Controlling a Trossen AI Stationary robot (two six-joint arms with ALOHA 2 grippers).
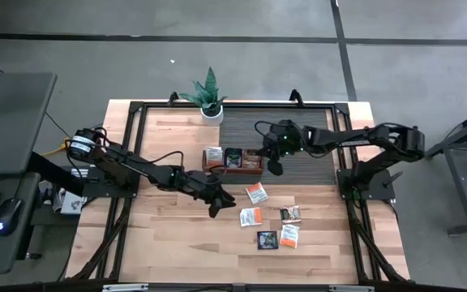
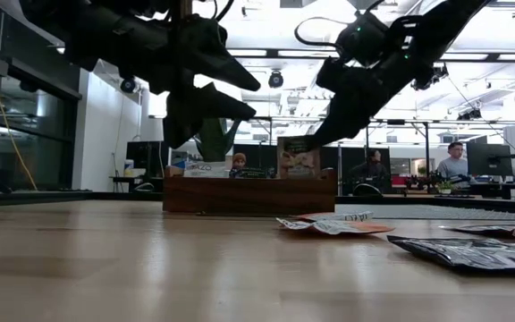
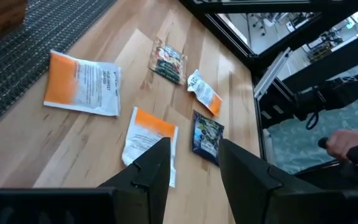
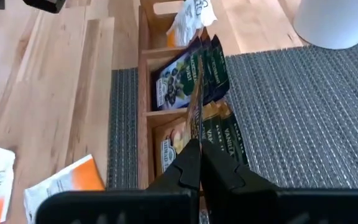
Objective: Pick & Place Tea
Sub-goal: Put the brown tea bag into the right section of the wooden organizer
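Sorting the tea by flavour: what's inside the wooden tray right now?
The wooden tray holds upright sachets: white ones, dark blue-green ones, yellow vanilla ones. Sachets behind the front ones are covered.

Left pincer [image 1: 222,203] parted, empty, hovering mid-table; right pincer [image 1: 272,165] pressed closed, angled down.

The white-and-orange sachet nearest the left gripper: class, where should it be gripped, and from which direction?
Probably from straight above. The white-and-orange sachet lies flat on the table, offering no upright face. The left gripper hangs part open to the left of it. I would pinch its raised white edge, clear of the dark sachet beside it.
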